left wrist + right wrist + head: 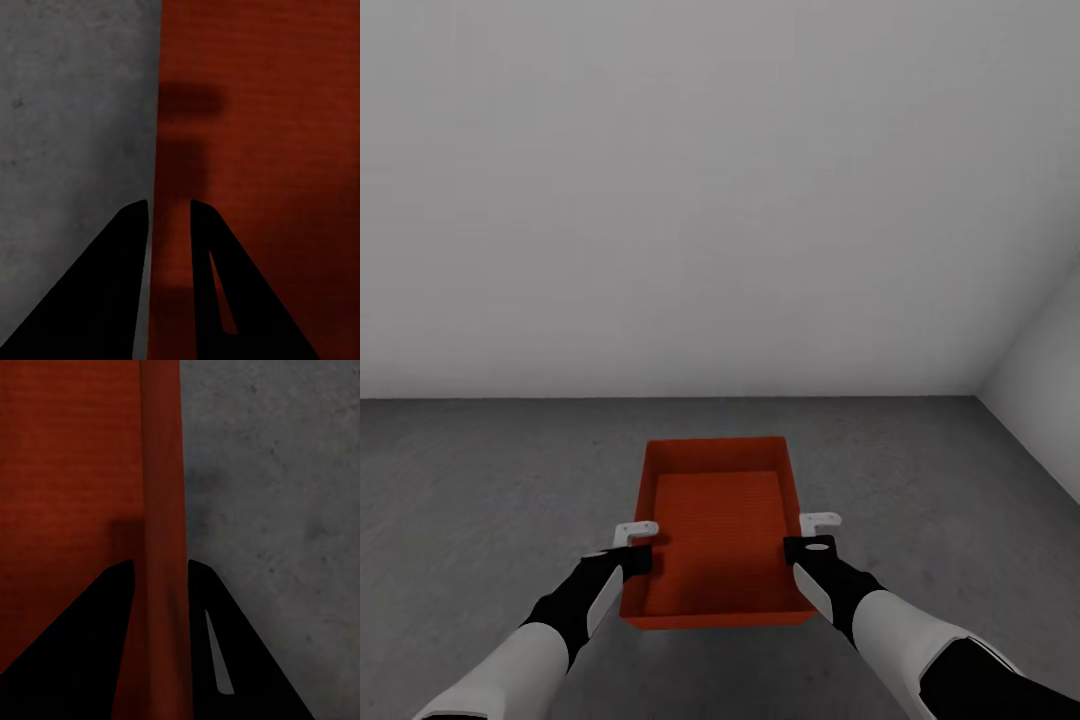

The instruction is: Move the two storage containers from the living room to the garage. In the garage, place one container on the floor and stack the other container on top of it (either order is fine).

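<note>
While the robot is facing a bare white wall [720, 200] in the garage, the box [718, 520] is hanging low over the grey floor [480, 500], near the wall's foot, probably for setting down as the stack's base. Both arms are reaching forward and down; the left fingers [169, 217] and right fingers [161, 577] are each pinching a side wall.

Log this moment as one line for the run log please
place: garage, grey floor | held: storage container | left gripper: straddles left wall | right gripper: straddles right wall | stacking: not done
</note>
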